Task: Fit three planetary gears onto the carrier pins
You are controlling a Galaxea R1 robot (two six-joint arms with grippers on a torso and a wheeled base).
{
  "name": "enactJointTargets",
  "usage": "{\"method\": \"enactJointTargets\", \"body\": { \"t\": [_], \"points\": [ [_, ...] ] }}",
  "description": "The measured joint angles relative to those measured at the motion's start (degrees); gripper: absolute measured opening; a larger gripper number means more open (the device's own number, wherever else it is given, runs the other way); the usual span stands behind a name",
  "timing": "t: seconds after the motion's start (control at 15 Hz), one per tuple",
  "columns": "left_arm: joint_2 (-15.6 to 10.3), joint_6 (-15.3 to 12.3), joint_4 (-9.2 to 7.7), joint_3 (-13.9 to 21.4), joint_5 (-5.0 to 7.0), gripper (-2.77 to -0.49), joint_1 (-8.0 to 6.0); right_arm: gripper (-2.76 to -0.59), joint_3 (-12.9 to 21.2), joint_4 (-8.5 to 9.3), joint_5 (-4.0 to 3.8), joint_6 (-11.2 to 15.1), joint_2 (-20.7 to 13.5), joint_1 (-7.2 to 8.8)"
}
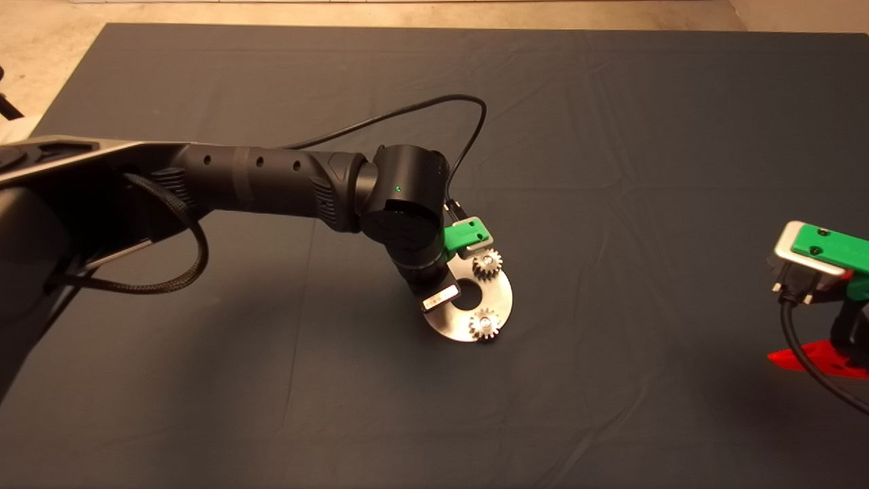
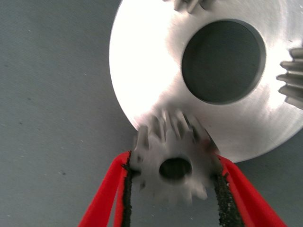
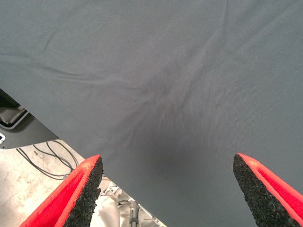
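A round silver disc (image 1: 502,293) with a central hole lies mid-mat. Two small planetary gears (image 1: 487,261) (image 1: 485,323) sit on its carrier pins; each shows a shiny centre. My left arm hangs over the disc's near-left side, its fingers hidden under the wrist in the head view. In the left wrist view my left gripper (image 2: 175,172) is shut on a third gear (image 2: 173,151), which overlaps the rim of the disc (image 2: 151,71). Its bore looks dark, and no pin shows under it. Both seated gears (image 2: 291,78) (image 2: 189,4) peek in at that picture's edges.
My right gripper (image 1: 815,356) waits at the mat's right edge, its fingers (image 3: 85,189) wide apart over bare mat (image 3: 180,85). Floor and cables show past the mat's edge. A black cable (image 1: 421,109) loops behind the left wrist.
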Motion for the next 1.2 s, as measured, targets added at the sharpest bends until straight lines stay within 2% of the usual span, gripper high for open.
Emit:
{"method": "enactJointTargets", "body": {
  "t": [0.13, 0.27, 0.4, 0.53, 0.73, 0.87, 0.93, 1.07, 1.2],
  "points": [
    [0.0, 0.0, -0.52, 0.0, -0.02, -2.23, 0.0, -1.33, 0.0, -0.02, 0.0, 0.0, 0.0, 0.0],
    [0.1, 0.0, -0.57, 0.0, -0.2, -2.1, 0.0, -1.33, 0.0, -0.01, 0.0, 0.0, 0.0, 0.0],
    [0.1, 0.0, -0.68, 0.0, -0.2, -2.1, 0.0, -1.33, 0.0, -0.02, 0.0, -0.1, 0.0, 0.0],
    [0.1, 0.0, -1.3, 0.0, -0.2, -1.95, -0.02, -1.33, 0.0, -0.01, 0.0, -0.1, 0.0, 0.0],
    [0.1, 0.0, -5.38, 0.1, -0.22, -1.95, -0.96, -1.33, 0.0, 0.0, -0.02, -0.1, 0.2, 0.01],
    [-0.5, 0.1, -6.58, 0.6, -0.24, -1.95, -2.42, -1.33, 0.0, 0.41, -0.05, -0.1, 1.1, 0.0],
    [-1.2, 0.1, -6.96, 1.3, -0.26, -1.95, -3.03, -1.33, 0.2, 1.1, -0.05, 0.1, 1.6, -0.02],
    [-3.4, 0.1, -8.75, 3.3, -0.27, -1.95, -3.22, -1.33, 0.8, 2.54, -0.02, 1.2, 3.1, -0.05],
    [-6.6, 0.0, -10.62, 6.1, -0.27, -1.95, -3.24, -1.33, 1.0, 3.58, -0.21, 4.0, 6.6, -0.6]
  ]
}}
